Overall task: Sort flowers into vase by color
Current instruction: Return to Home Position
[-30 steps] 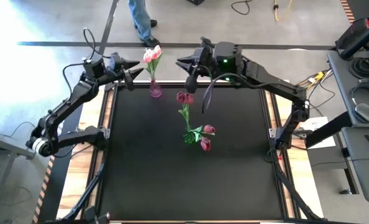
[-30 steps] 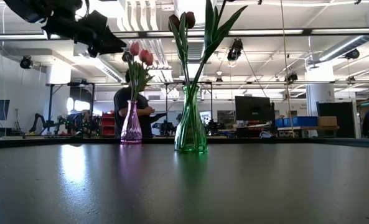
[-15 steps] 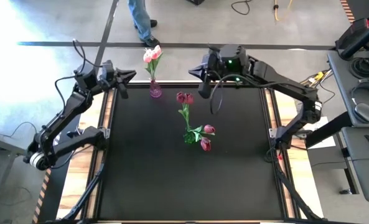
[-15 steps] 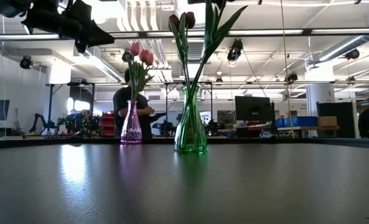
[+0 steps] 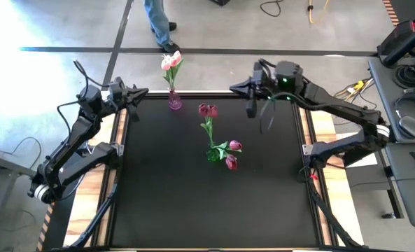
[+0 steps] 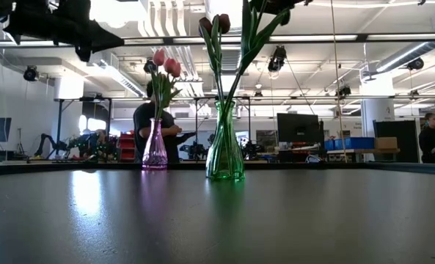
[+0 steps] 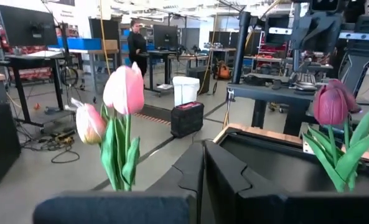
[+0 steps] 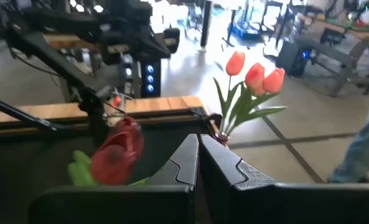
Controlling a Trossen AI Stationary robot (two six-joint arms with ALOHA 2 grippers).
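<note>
A small pink vase [image 5: 174,102] at the table's far edge holds pale pink tulips [image 5: 171,61] by their stems. A green vase [image 6: 224,147] near the table's middle holds dark red tulips [image 5: 208,110], and two more red heads [image 5: 233,154] lean over its rim. My left gripper [image 5: 144,92] hangs shut in the air left of the pink vase, pointing at it. My right gripper [image 5: 233,87] hangs shut to the right of both vases, above the far edge. The left wrist view shows the pink tulips [image 7: 123,90] and a red one [image 7: 333,102] ahead of the shut fingers.
The black table top [image 5: 214,203] lies bare toward the near edge. A person's legs [image 5: 159,21] show beyond the far edge, and a person [image 6: 145,128] stands behind the pink vase in the low view. Wooden strips [image 5: 308,126] run along both sides of the table.
Both arms have drawn back from the vases, the left toward the table's left edge and the right toward its right edge. My left gripper has shut with nothing in it. The vases and flowers have stayed where they were.
</note>
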